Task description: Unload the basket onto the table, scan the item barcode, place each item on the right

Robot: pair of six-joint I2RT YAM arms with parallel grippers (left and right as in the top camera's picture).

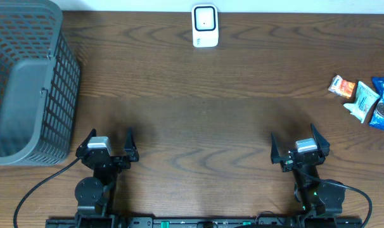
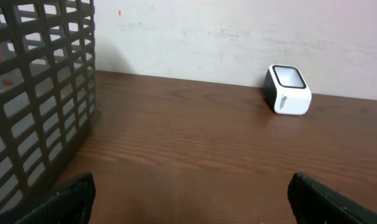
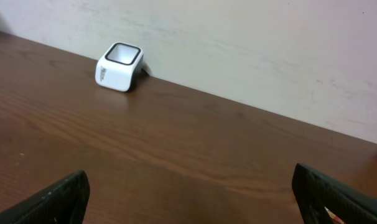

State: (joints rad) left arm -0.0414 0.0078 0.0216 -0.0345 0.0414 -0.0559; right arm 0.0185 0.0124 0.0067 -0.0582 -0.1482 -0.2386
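The grey basket [image 1: 49,95] at my far left is cut off by the picture edge, so I see only a part of its inside and cannot tell what it holds. From my wrists only the dark fingertips [image 2: 61,200] [image 3: 55,198] show, in the bottom corners. The blue Oreo pack [image 1: 382,104] is the only label I can read, and it is close to the right edge. It lies touching a pale teal packet [image 1: 363,101] and just beside an orange packet [image 1: 342,86], at the far right of the table [image 1: 198,120]. The white scanner [image 1: 204,25] stands at the far edge; the writing on its side is too small to read. My left gripper [image 1: 110,136] and right gripper [image 1: 293,135] have their fingers wide apart, holding nothing.
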